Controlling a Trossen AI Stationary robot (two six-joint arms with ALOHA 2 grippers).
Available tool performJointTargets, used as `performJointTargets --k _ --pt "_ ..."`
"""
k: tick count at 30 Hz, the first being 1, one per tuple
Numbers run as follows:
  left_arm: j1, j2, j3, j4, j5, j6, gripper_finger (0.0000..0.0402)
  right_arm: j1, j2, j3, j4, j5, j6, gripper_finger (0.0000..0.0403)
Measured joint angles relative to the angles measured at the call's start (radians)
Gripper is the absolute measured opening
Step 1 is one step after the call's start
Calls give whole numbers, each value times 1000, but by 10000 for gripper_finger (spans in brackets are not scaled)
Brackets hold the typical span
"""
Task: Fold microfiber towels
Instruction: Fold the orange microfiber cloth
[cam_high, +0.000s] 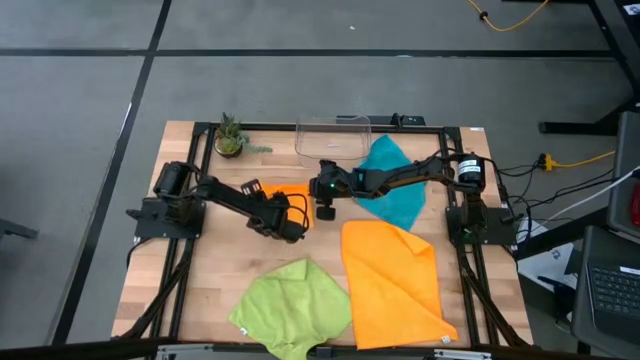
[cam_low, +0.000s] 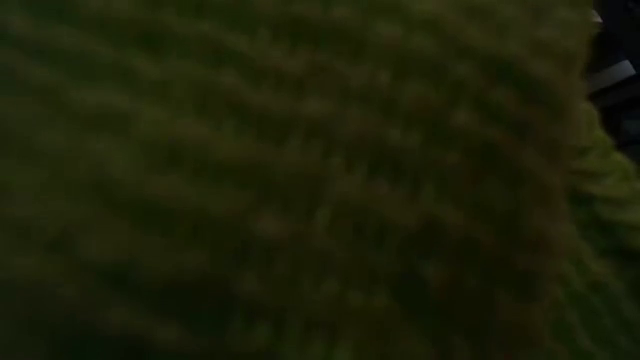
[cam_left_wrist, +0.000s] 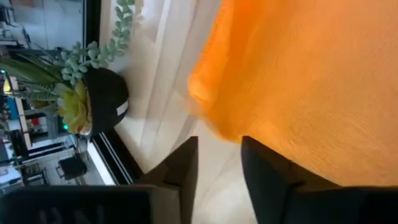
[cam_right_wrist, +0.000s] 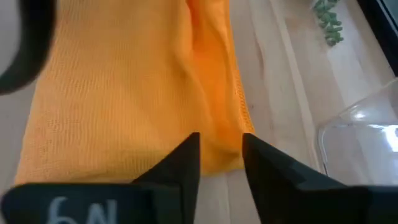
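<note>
A small folded orange towel (cam_high: 288, 190) lies flat at the table's middle, mostly hidden by both arms. My left gripper (cam_high: 293, 228) (cam_left_wrist: 221, 168) is open beside the towel's edge (cam_left_wrist: 211, 127), with bare table between its fingers. My right gripper (cam_high: 325, 207) (cam_right_wrist: 221, 163) is open, one finger on either side of the towel's stitched edge (cam_right_wrist: 239, 93). A larger orange towel (cam_high: 390, 280) lies spread at the near right. A lime green towel (cam_high: 295, 305) lies crumpled at the near edge and fills the low view (cam_low: 300, 180). A teal towel (cam_high: 392, 180) lies under the right arm.
A clear plastic bin (cam_high: 335, 135) stands at the far middle, close behind the right gripper (cam_right_wrist: 360, 124). A small potted plant (cam_high: 230, 137) (cam_left_wrist: 87, 99) sits at the far left corner. Bare wood (cam_high: 215, 265) lies at the near left.
</note>
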Motion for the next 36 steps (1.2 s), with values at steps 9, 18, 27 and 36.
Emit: performJointTargets --k 9,18,27,36 --pt "10 0 59 -222 -46 -101 146 -1 -37 1 -24 103 42 173" --pt "-17 -125 65 -189 129 -77 141 1 -150 1 -261 -190 161 174" --pt "-45 -356 -159 190 235 -26 141 29 -146 -55 -243 -313 168 174" --pt "-60 -389 -345 603 239 -22 141 75 -146 -117 -54 -289 294 174"
